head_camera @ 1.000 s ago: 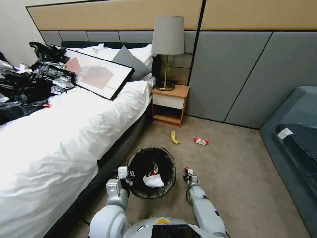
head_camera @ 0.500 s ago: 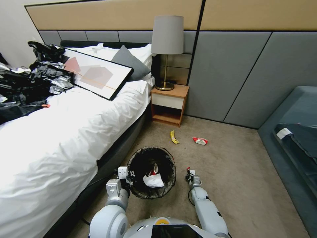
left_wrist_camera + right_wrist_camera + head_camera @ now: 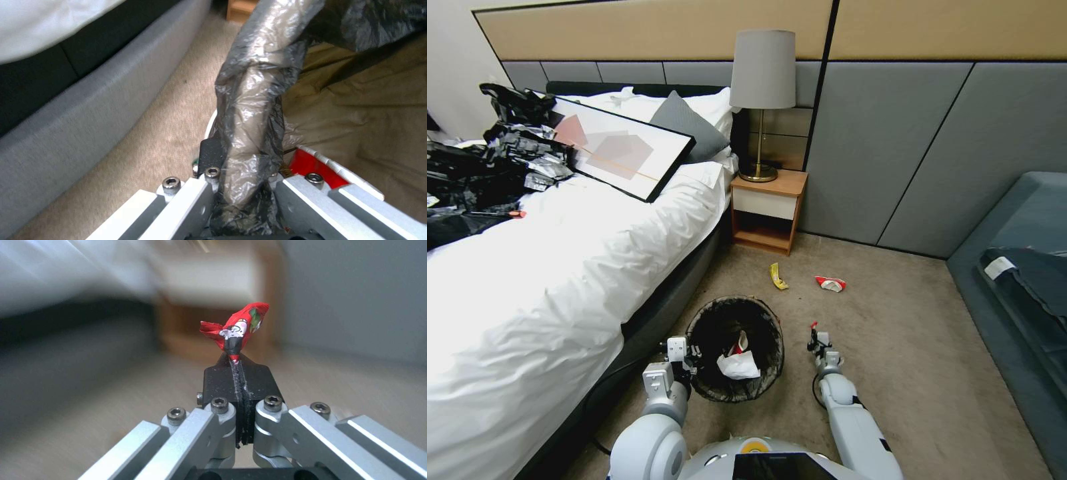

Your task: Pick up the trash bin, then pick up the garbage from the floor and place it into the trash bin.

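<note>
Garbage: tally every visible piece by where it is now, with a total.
On the floor: 2, the yellow peel and a red-white wrapper.
In the bin: 2, a tissue and a red scrap.
In the right gripper: 1 red wrapper.
Total: 5.

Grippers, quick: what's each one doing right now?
Left gripper: shut on the trash bin rim.
Right gripper: shut on a red wrapper.

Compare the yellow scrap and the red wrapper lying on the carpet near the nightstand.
The yellow scrap is narrow and lies nearer the bed; the red wrapper is wider, red and white, farther from the bed. The scrap lies nearly lengthwise away from the robot, the wrapper crosswise. Both lie loose on the carpet beyond the trash bin.
</note>
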Controlling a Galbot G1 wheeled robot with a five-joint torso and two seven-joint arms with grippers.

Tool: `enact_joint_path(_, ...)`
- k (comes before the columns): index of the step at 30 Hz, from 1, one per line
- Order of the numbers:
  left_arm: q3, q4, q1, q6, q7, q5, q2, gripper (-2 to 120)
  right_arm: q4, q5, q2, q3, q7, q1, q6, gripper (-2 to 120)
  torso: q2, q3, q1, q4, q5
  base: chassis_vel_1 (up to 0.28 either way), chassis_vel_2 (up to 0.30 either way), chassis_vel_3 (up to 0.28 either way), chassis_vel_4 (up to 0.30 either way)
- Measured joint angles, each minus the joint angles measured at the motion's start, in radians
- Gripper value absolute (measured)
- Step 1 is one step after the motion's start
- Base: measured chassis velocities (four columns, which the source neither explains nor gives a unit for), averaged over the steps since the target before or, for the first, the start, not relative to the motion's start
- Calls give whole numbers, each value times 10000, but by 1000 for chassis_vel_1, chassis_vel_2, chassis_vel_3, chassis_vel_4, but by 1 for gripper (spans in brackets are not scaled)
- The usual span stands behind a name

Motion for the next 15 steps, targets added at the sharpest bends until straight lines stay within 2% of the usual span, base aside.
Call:
enact_joint_path(4,19,12,-4,3,1,-10,7,0,565,240,-52,-35,-729,-116,455,0,0,0,0,1,11,0,0,0,0)
enact_joint_path(5,78,25,-17,51,-1,-133,40,0,1359,772,-174,-66,-2322,-252,1335,0,0,0,0,3,4,0,0,0,0)
enact_joint_path(7,139,33,-19,95,-7,-175,63,0,2348,1546,-333,-267,-4141,-532,1733,0,0,0,0,2,8,0,0,0,0)
enact_joint_path(8,139,33,-19,95,-7,-175,63,0,2348,1546,-333,-267,-4141,-532,1733,0,0,0,0,2,8,0,0,0,0)
enact_joint_path(10,186,34,-15,108,-8,-175,63,0,3264,1959,-507,-582,-5375,-857,1779,0,0,-1,0,2,6,0,0,0,0)
enact_joint_path(15,198,48,-26,110,-9,-161,58,0,3741,1837,-688,-1323,-5872,-1337,1775,0,0,-1,0,2,6,0,0,0,0)
